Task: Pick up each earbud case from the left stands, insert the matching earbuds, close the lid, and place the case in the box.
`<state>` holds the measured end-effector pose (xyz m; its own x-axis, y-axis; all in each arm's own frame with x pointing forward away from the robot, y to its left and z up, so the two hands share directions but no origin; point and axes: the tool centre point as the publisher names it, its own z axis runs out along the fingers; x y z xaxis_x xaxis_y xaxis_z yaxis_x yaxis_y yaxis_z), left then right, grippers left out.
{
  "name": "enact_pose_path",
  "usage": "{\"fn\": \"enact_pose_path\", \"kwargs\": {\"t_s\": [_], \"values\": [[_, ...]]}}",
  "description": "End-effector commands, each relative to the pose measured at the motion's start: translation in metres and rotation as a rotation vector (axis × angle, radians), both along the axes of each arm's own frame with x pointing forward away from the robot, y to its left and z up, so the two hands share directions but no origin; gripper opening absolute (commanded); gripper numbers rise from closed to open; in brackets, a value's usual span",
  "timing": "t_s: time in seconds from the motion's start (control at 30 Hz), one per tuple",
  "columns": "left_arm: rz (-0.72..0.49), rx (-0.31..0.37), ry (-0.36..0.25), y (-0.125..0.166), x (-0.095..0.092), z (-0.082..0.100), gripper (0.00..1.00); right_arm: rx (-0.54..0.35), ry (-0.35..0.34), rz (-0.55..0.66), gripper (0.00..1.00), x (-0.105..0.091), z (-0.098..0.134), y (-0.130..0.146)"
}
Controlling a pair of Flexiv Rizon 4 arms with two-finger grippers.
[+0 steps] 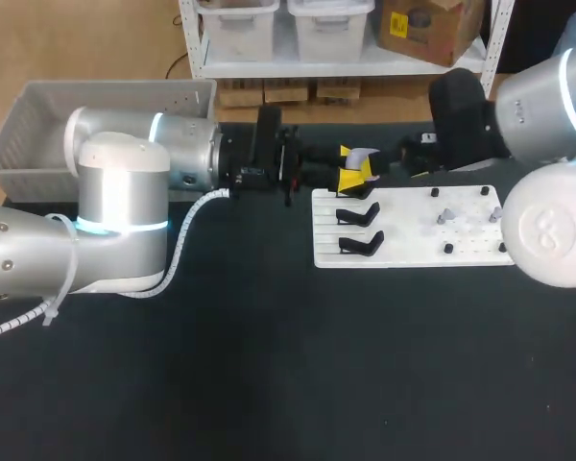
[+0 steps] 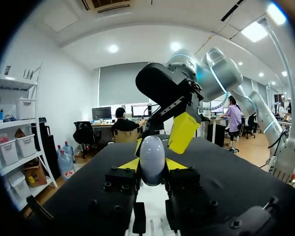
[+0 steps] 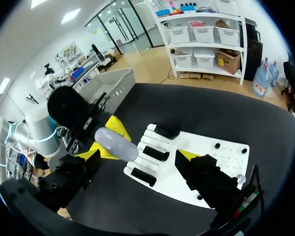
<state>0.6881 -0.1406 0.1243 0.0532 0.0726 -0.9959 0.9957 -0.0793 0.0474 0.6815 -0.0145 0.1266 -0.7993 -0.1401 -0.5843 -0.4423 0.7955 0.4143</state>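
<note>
A smooth grey egg-shaped earbud case (image 2: 152, 160) sits between the two yellow tips of my left gripper (image 2: 152, 164), which is shut on it. In the head view this gripper (image 1: 350, 165) holds the case (image 1: 365, 154) above the far left corner of the white board (image 1: 403, 248). My right gripper (image 3: 136, 157) faces it with fingers wide open, and the case (image 3: 115, 142) lies just inside one of them. One yellow fingertip (image 2: 183, 132) of that gripper stands close beside the case. Three black stands (image 1: 358, 215) on the board's left are bare.
Small earbuds (image 1: 444, 217) sit on pegs on the board's right half. A grey plastic box (image 1: 38, 125) stands at the table's far left corner, behind my left arm. The black tabletop in front of the board is open.
</note>
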Motion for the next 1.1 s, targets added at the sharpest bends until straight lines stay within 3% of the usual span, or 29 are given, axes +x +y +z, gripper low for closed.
{"fn": "enact_pose_path", "kwargs": {"t_s": [0.03, 0.33, 0.63, 0.8, 0.93, 1.1], "values": [[-0.002, -0.001, 0.000, -0.001, 0.001, -0.001, 0.00, -0.011, -0.010, -0.020, 1.00, 0.001, -0.004, 0.002], [-0.002, -0.001, 0.000, -0.001, 0.001, -0.001, 0.00, -0.010, -0.031, -0.038, 1.00, 0.006, 0.003, -0.001], [-0.002, -0.001, 0.000, -0.001, 0.001, -0.001, 0.00, 0.002, -0.135, -0.041, 1.00, -0.001, 0.029, -0.005], [-0.002, -0.001, 0.000, -0.001, 0.001, -0.001, 0.00, -0.185, -0.264, 0.001, 1.00, -0.018, 0.045, -0.014], [-0.002, -0.001, 0.000, -0.001, 0.001, -0.001, 0.00, -0.340, -0.307, 0.004, 1.00, -0.031, 0.053, -0.033], [-0.002, -0.001, 0.000, -0.001, 0.001, -0.001, 0.00, -0.473, -0.259, -0.015, 1.00, -0.043, 0.049, -0.063]]}}
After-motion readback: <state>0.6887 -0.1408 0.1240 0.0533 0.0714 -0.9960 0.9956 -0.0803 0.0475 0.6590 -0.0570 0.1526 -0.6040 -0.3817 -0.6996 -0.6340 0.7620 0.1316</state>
